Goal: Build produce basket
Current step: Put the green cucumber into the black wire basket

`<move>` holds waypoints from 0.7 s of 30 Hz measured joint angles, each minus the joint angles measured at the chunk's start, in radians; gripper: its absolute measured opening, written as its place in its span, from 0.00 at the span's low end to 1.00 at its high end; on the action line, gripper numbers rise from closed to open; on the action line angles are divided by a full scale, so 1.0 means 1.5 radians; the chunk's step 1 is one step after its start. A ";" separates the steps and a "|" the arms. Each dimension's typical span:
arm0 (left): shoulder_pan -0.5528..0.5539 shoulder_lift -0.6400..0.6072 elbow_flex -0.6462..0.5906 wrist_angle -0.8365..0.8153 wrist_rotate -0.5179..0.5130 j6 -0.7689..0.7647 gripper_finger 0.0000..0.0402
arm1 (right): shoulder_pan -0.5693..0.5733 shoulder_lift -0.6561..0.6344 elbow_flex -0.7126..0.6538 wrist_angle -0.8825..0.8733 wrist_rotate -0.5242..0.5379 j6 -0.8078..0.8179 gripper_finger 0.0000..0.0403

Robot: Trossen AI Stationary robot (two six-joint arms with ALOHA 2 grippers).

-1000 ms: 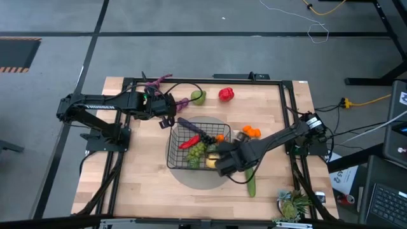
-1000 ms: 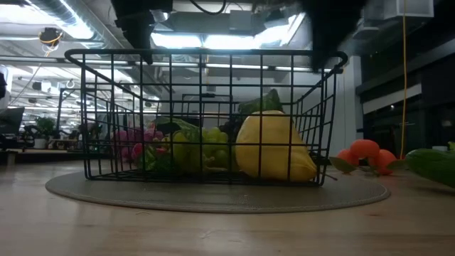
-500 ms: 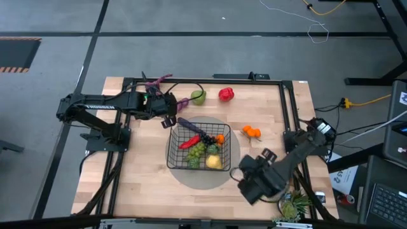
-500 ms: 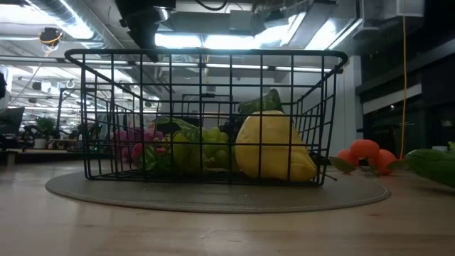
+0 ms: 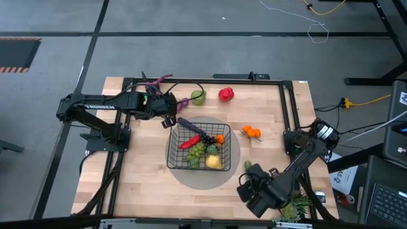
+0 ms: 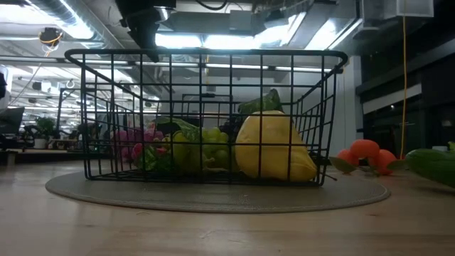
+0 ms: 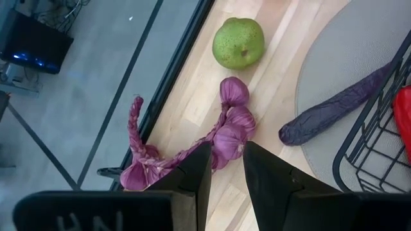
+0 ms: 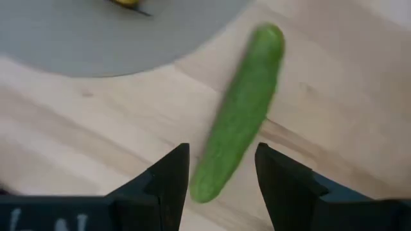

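The black wire basket (image 5: pixel 198 145) stands on the grey round mat (image 5: pixel 222 175). It holds a yellow pear, green grapes (image 6: pixel 206 146), a red chili (image 5: pixel 189 142) and an orange. A long dark purple vegetable (image 7: pixel 334 109) lies over its far rim. My left gripper (image 5: pixel 170 119) hangs narrowly open above the purple string (image 7: pixel 225 131), which lies on the table. My right gripper (image 5: pixel 250 193) is open above the cucumber (image 8: pixel 241 112), which lies flat on the table; its fingers stand on either side of one end.
A green pear (image 5: pixel 198 97) and a red pepper (image 5: pixel 226 94) lie near the far edge. Oranges (image 5: pixel 252 132) lie right of the mat. A spiky potted plant (image 5: pixel 291 205) stands at the near right corner, close to my right arm.
My right gripper has drawn back from the basket's right side, gone down, and swung toward the table's near right corner. It now hangs over the cucumber. The yellow pear stays in the basket.
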 joint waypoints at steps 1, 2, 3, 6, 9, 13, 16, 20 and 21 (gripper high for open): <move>0.000 0.000 0.000 0.000 0.000 0.000 0.21 | -0.003 0.000 -0.018 0.016 -0.007 0.021 0.44; 0.000 0.000 0.000 0.000 0.000 0.000 0.21 | -0.006 0.001 -0.035 0.027 -0.017 0.039 0.44; 0.000 0.000 0.000 0.000 0.000 0.000 0.21 | -0.007 0.001 -0.050 0.036 -0.024 0.054 0.44; 0.000 0.000 0.000 0.000 0.000 0.000 0.21 | -0.014 0.001 -0.097 0.112 -0.028 0.066 0.44; 0.000 0.000 0.000 0.000 0.000 0.000 0.21 | -0.020 0.001 -0.134 0.173 -0.035 0.060 0.44; 0.000 0.000 0.000 0.000 0.000 0.000 0.21 | -0.026 0.001 -0.181 0.234 -0.062 0.076 0.44; 0.000 0.000 0.000 0.000 0.000 0.000 0.21 | -0.029 0.001 -0.215 0.270 -0.111 0.098 0.44; 0.000 0.000 0.000 0.000 0.000 0.000 0.21 | -0.029 -0.003 -0.248 0.314 -0.140 0.112 0.44; 0.000 0.000 0.000 0.000 0.000 0.000 0.21 | -0.029 -0.004 -0.252 0.321 -0.141 0.112 0.44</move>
